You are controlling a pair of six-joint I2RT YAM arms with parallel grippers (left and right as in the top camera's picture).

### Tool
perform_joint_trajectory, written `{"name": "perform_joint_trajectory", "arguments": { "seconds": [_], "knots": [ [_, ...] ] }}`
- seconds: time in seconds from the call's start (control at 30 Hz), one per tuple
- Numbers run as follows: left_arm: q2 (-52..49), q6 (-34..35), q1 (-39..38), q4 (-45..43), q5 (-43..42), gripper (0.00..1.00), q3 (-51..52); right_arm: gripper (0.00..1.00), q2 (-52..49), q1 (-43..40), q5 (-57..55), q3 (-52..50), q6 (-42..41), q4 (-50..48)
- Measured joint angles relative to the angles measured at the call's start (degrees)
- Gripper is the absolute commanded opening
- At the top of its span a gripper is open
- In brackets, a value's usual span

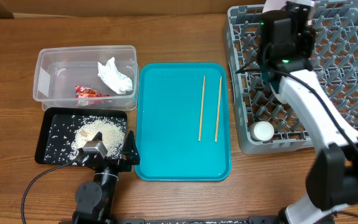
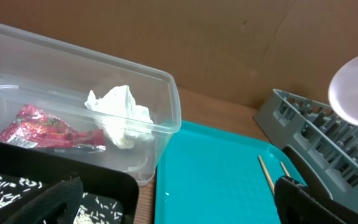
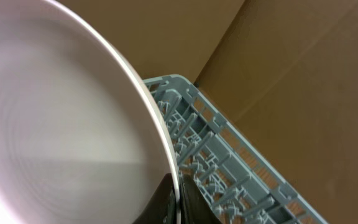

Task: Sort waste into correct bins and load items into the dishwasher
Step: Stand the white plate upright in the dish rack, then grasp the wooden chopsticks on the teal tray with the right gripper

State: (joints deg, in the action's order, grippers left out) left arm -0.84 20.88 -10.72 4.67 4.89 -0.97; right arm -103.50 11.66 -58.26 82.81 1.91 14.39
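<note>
The right claw [image 3: 178,200] is pinched tight on the rim of a big round white plate [image 3: 61,124]. One dark finger sits on each side of the edge. The plate is up in the air over the 12 o'clock end of the large square grey plastic dish rack [image 1: 353,81], which stands at 3 o'clock on the brown wooden tabletop [image 1: 11,50]. I cannot tell if the plate touches the pegs. A small white cup [image 1: 263,130] sits inside the rack at its 7 o'clock corner. The left claw [image 1: 112,152] is spread wide open and has nothing in it. It is up in the air at 7 o'clock, at the 4 o'clock corner of the shallow black rectangular tray [image 1: 42,142]. A heap of loose white rice grains [image 1: 95,134] lies in that tray. Just past it, at 10 o'clock, is the clear rectangular plastic tub [image 1: 42,74]. A crumpled white paper napkin [image 1: 115,76] and a small red sauce packet [image 1: 87,92] lie in the tub. The big teal serving tray [image 1: 166,124] is in the middle, between the black tray and the rack. Two thin wooden chopsticks [image 1: 201,109] lie side by side on the tray's 3 o'clock half, near each other but apart.
</note>
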Motion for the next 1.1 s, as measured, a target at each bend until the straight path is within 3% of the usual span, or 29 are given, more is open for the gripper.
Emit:
{"name": "perform_joint_trajectory", "arguments": {
  "seconds": [0.13,0.43,0.5,0.57,0.67,0.73,0.9,0.97,1.0,1.1],
  "knots": [
    [-0.02,0.0,0.0,0.0,0.02,1.0,0.0,0.04,-3.61,0.0,-1.05,0.0,5.03,-2.34],
    [-0.02,0.0,0.0,0.02,0.02,1.0,0.0,0.05,-4.31,2.27,-0.02,0.0,7.87,-1.2],
    [-0.02,0.0,0.0,0.0,0.02,1.0,0.0,0.34,-4.31,2.69,0.46,0.0,8.17,0.33],
    [-0.02,0.0,0.0,0.02,0.02,1.0,0.0,0.54,-4.31,2.69,0.87,0.0,7.87,2.51],
    [-0.02,0.0,0.0,0.0,0.02,1.0,0.0,0.7,-4.31,2.89,0.81,-0.04,7.52,5.29],
    [0.0,0.0,0.0,0.0,0.02,1.0,0.0,0.73,-4.28,3.52,0.48,-0.04,7.02,6.36],
    [0.0,0.0,0.0,0.0,0.02,1.0,0.0,0.77,-2.14,8.59,3.93,-0.04,1.99,16.65],
    [0.0,0.0,0.0,0.0,0.02,1.0,0.0,0.7,0.46,11.82,8.76,-0.02,-0.87,21.42],
    [0.0,0.0,0.0,0.0,0.02,1.0,0.02,0.6,2.32,13.81,13.03,0.04,-3.04,24.13],
    [0.0,0.0,0.0,0.0,0.02,1.0,0.02,0.55,7.74,18.47,27.36,0.22,-8.52,30.12]
  ]
}}
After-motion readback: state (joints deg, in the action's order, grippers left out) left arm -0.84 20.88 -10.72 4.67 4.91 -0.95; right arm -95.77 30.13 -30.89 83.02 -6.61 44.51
